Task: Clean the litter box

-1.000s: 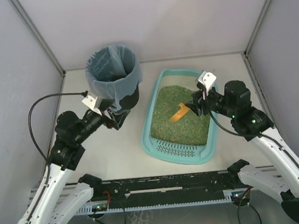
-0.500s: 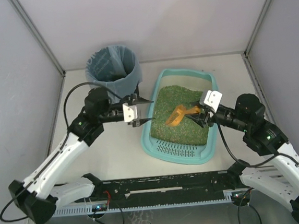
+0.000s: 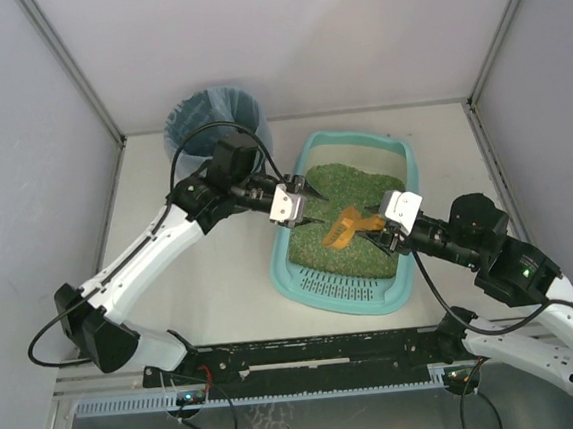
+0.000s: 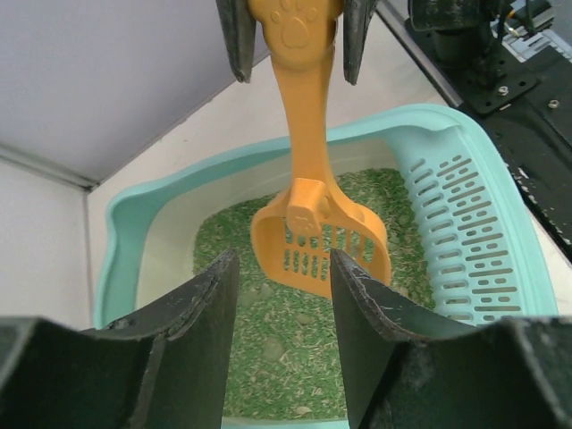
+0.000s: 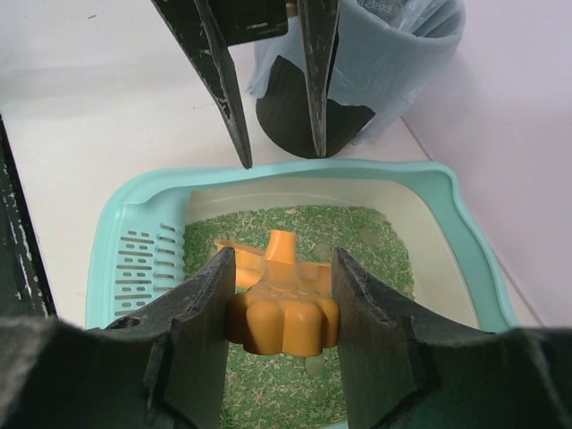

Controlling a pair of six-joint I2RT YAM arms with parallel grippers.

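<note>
The light-teal litter box [image 3: 284, 265] holds green litter, with its slotted grille [image 3: 338, 287] at the near end. My right gripper [image 3: 379, 223] is shut on the paw-shaped handle end of the orange slotted scoop [image 3: 341, 229], whose head is held high over the litter mid-box. In the right wrist view the fingers [image 5: 192, 322] clamp the handle [image 5: 284, 320]. My left gripper [image 3: 313, 204] is open and empty over the box's left side, facing the scoop head [image 4: 319, 241]. Its fingers [image 4: 201, 313] frame litter with small clumps [image 4: 270, 349].
The round black bin lined with a blue bag [image 3: 213, 129] stands at the far left of the box, and also shows in the right wrist view [image 5: 362, 80]. Grey walls close the table on three sides. The arms' base rail [image 3: 319, 352] runs along the near edge.
My left arm swung from beside the bin across to the litter box's left side. My right gripper pulled back toward the near side with the scoop, and the scoop head shifted with it.
</note>
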